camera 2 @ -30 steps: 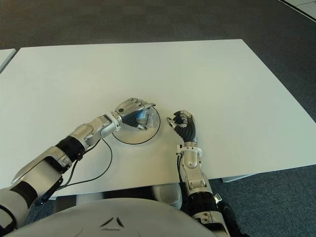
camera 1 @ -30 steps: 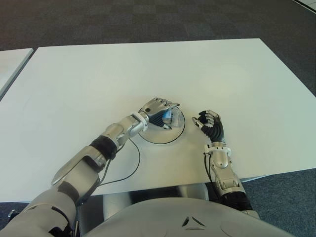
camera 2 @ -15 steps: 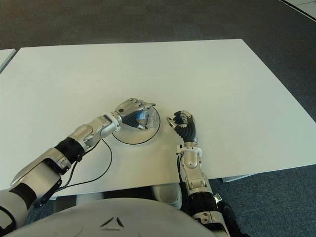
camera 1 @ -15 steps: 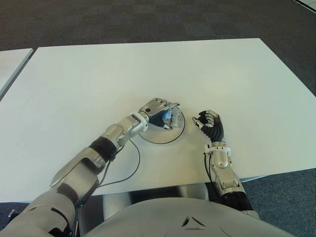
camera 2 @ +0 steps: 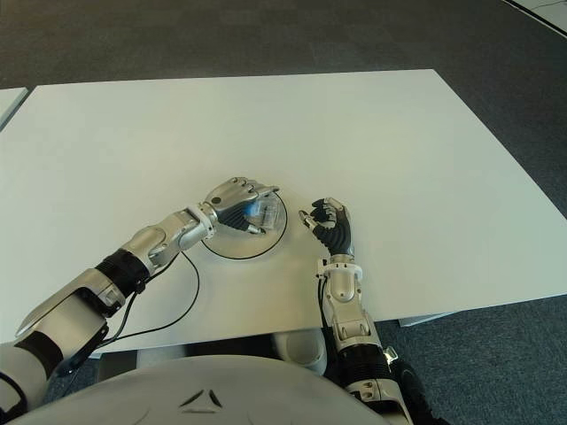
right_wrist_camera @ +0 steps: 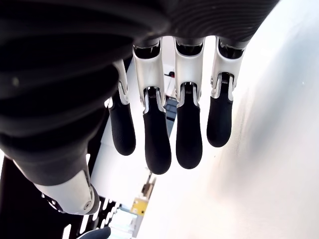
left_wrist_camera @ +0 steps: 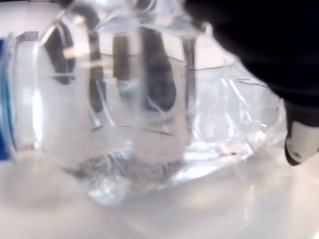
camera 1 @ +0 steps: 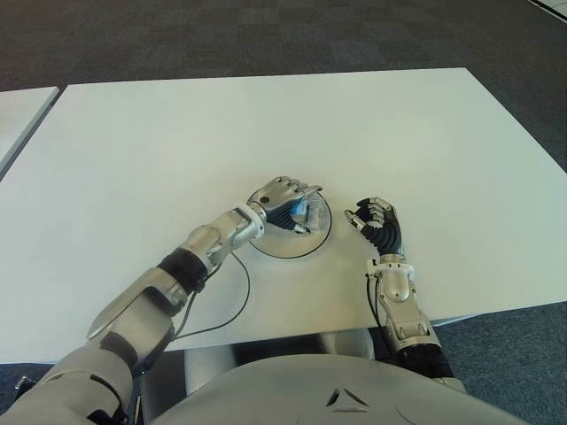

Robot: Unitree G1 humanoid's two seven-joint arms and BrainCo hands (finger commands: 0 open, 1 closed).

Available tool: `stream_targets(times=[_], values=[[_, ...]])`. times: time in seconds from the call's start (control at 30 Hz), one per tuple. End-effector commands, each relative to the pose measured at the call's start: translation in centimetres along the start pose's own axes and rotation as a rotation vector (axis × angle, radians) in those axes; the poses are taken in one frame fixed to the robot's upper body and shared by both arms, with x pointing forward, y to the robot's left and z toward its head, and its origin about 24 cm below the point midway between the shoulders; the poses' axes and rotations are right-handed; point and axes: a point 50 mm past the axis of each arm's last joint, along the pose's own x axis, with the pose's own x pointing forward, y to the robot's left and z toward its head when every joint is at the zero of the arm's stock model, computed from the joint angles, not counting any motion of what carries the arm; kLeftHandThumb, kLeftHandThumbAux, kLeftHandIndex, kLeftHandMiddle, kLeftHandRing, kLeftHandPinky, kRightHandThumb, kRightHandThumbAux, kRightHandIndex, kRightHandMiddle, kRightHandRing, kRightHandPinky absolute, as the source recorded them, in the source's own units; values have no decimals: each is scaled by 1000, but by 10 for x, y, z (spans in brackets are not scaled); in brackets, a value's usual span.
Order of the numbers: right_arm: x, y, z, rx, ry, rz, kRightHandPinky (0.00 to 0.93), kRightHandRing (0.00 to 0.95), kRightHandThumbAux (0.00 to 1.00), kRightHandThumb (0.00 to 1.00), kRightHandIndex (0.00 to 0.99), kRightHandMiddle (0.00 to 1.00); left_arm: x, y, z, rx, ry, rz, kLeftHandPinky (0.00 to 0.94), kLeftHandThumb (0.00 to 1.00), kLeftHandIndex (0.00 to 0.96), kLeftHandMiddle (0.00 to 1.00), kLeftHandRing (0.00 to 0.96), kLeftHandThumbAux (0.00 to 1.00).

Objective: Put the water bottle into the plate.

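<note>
A clear plastic water bottle with a blue label lies by my left hand, whose fingers are spread open beside it over the round white plate near the table's front middle. In the left wrist view the bottle fills the picture and its lower side appears to touch the plate's white surface. My right hand shows just right of the plate, fingers relaxed and holding nothing, as its wrist view confirms with bare fingers.
The white table stretches wide behind the plate. A black cable loops on the table below the left forearm. A second white table edge shows at the far left. Dark carpet surrounds.
The left hand by the bottle has shifted very slightly over the plate. The right hand has not moved.
</note>
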Motion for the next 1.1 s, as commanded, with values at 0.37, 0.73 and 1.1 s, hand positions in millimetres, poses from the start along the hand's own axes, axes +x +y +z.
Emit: stream_targets(times=[0.37,0.73,1.1], values=[[-2,1,-3,4,28,3,463,545,732,703,428,571,-12,-21,1,-38,39,-30,0,0,0,0,0,425],[-3,1,-3,-3,33,5,442,552,732,702,427,582,-15,-18,3,-88,75,64,0,0,0,0,0,390],[-3,2,-3,-2,43,4,453,548,732,703,426,579,-25,-11,-2,-220,98,226,0,0,0,0,0,380]])
